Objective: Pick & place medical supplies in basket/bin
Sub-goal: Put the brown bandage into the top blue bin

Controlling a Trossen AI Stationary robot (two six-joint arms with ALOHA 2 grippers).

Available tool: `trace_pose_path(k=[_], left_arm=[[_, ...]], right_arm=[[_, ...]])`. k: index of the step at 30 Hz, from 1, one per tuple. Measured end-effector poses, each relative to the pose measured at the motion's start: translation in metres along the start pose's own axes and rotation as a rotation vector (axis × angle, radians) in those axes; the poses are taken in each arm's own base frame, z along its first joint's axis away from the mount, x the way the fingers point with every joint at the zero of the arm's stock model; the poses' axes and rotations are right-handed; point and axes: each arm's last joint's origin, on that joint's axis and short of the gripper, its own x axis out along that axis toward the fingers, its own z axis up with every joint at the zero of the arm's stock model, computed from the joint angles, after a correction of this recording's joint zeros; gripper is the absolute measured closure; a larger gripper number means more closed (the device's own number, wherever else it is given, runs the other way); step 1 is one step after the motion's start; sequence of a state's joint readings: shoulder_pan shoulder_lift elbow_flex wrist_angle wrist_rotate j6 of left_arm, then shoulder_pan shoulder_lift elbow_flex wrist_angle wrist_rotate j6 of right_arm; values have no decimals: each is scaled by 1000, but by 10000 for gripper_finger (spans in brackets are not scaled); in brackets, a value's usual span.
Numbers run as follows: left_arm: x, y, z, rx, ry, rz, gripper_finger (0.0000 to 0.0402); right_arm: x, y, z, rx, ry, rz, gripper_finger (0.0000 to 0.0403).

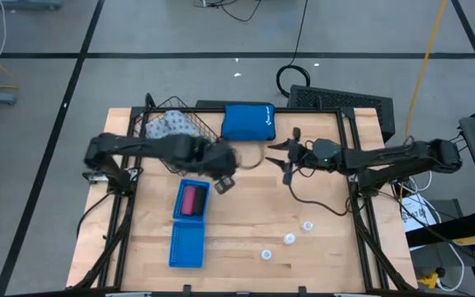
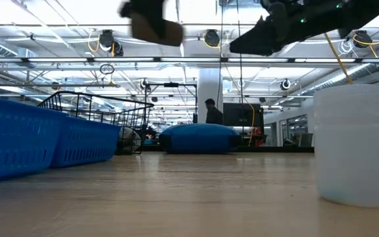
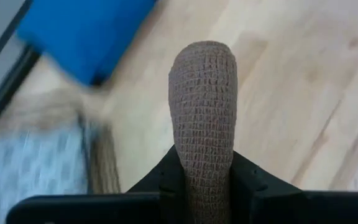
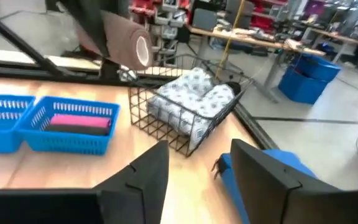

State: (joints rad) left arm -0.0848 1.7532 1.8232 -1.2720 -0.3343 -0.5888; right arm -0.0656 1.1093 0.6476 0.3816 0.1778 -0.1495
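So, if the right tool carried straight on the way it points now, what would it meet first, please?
The open right tool points toward the wire basket holding the patterned fabric pack, so likely the basket's near corner; depth is uncertain. The left tool's brown roll sits higher, probably clear.

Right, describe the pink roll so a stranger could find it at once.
Start at the long blue tray on the wooden table's left half, below the wire basket. The pink roll lies in the tray's compartment nearer the basket. It is the only pink thing here; the brown roll is held in the left hand above the table.
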Motion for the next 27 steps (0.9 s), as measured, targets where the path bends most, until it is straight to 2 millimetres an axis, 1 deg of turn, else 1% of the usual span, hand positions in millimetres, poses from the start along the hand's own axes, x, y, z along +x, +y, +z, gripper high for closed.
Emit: trace_pose_path(k=[2, 5, 8, 10, 13, 17, 20, 22, 27], left_arm=[[-12, 0, -19, -116, -41, 39, 338], [-20, 0, -50, -313, -96, 95, 338], [-18, -5, -83, -492, -119, 115, 338], [-13, -7, -100, -617, -126, 124, 338], [1, -11, -122, -747, -105, 160, 338], [25, -22, -143, -816, -48, 138, 338], [43, -28, -153, -848, -49, 78, 338], [52, -28, -159, -849, -51, 67, 338], [69, -23, -174, -845, -5, 93, 339]], right_arm=[[-8, -2, 4, 6, 2, -4, 234], [-17, -4, 6, 7, 13, -2, 230], [-20, -5, 5, 1, 33, 0, 232], [-21, -5, 5, -11, 35, 1, 236], [-21, -5, 6, -39, 28, 1, 240], [-21, -5, 9, -69, -3, -5, 242], [-21, -6, 12, -82, -31, -10, 243], [-21, -6, 14, -94, -52, -14, 243], [-21, -6, 17, -111, -87, -21, 243]])
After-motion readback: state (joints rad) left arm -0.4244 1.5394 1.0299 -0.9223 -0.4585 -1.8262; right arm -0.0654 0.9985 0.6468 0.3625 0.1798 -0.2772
